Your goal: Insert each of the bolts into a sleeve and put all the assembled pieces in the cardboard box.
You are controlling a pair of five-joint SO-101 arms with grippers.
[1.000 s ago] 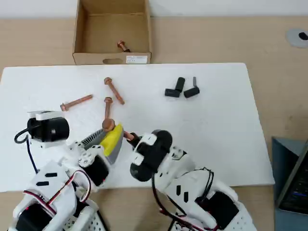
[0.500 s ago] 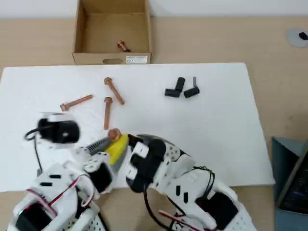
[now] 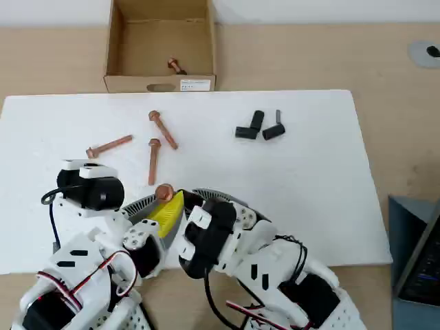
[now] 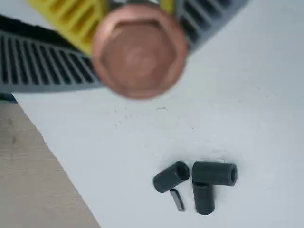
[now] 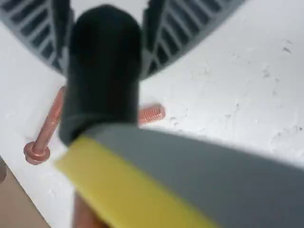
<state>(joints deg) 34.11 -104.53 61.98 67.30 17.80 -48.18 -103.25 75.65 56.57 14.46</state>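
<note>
Near the front edge of the white mat (image 3: 323,206) the two arms meet tip to tip.

- The left gripper (image 3: 163,200), with one yellow finger (image 3: 168,212) and one grey, is clamped on a copper-coloured metal bolt with a hexagonal flanged head (image 4: 139,50). The head faces that arm's wrist camera.
- The right gripper (image 5: 107,42) is closed around a short black cylindrical sleeve (image 5: 102,95), held just beside the left gripper's yellow finger.
- The contact between shank and sleeve is hidden, so I cannot tell whether the bolt has entered.

Bolts counted: five.
- One is held.
- Three loose copper bolts lie on the mat beyond the left arm, none touching another:
  - one slanted (image 3: 162,129), farthest from the arms;
  - one out to the left (image 3: 108,146);
  - one nearly fore-and-aft (image 3: 153,160), nearest the grippers.
- The fifth bolt (image 3: 176,66) lies inside the open brown cardboard box (image 3: 108,48), close to its near wall. I cannot tell whether it carries a sleeve.

Sleeves counted: four.
- One is held.
- Three black sleeves sit bunched on the far part of the mat, well apart from the loose bolts:
  - two form an L (image 4: 214,173) (image 4: 204,199);
  - the third (image 4: 171,176) is just beside them.
- A thin dark sliver (image 4: 176,199) lies close against the bunch.

The box stands on the light wooden table (image 3: 385,69), just past the mat's far edge.
</note>
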